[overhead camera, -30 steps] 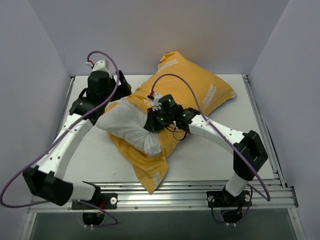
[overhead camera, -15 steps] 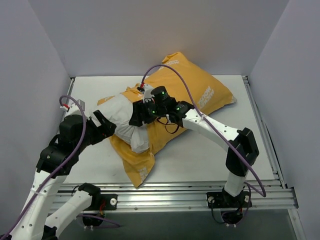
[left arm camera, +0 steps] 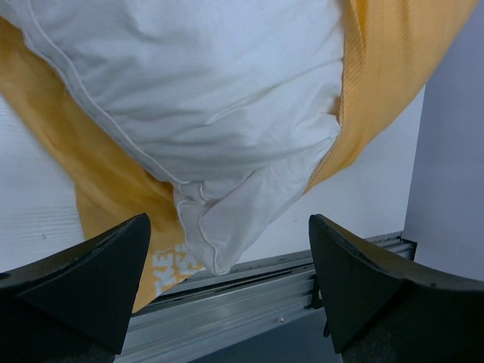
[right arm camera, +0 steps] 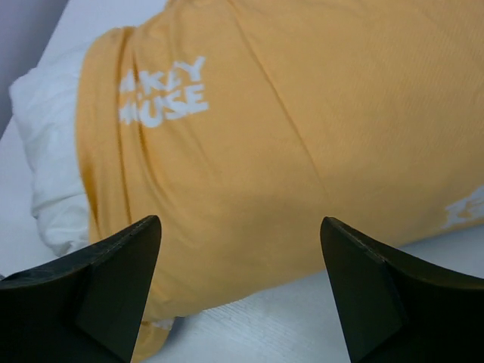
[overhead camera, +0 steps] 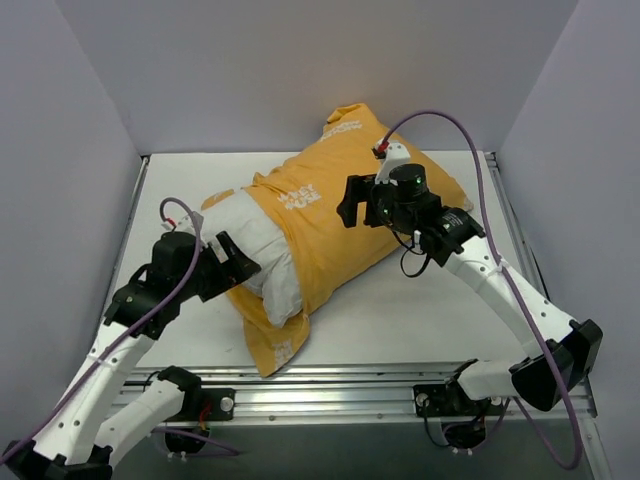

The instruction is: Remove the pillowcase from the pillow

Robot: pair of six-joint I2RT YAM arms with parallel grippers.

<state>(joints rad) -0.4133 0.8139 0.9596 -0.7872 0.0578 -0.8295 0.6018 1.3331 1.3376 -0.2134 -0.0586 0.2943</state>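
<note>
Both sets of jaws apart, empty: left gripper [left arm camera: 229,221] short of bare pillow [left arm camera: 212,113] corner, right gripper [right arm camera: 240,221] hovers over pillowcase [right arm camera: 302,136]; a shallow pinch likely slips, or the pillow drags along with the case.

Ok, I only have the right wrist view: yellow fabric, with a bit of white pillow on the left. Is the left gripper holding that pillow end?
Observer: No. The left gripper is open, with its fingers hovering short of a bare corner of the pillow, not closed on it.
Operator: How much of the pillow is out?
Observer: Only the left end. In the top view the pillowcase covers the rest, right back to the far right corner.
Operator: Any loose fabric near the arm bases?
Observer: Yes. Its open end lies flat and empty past the bare pillow corner, toward the near edge.
</note>
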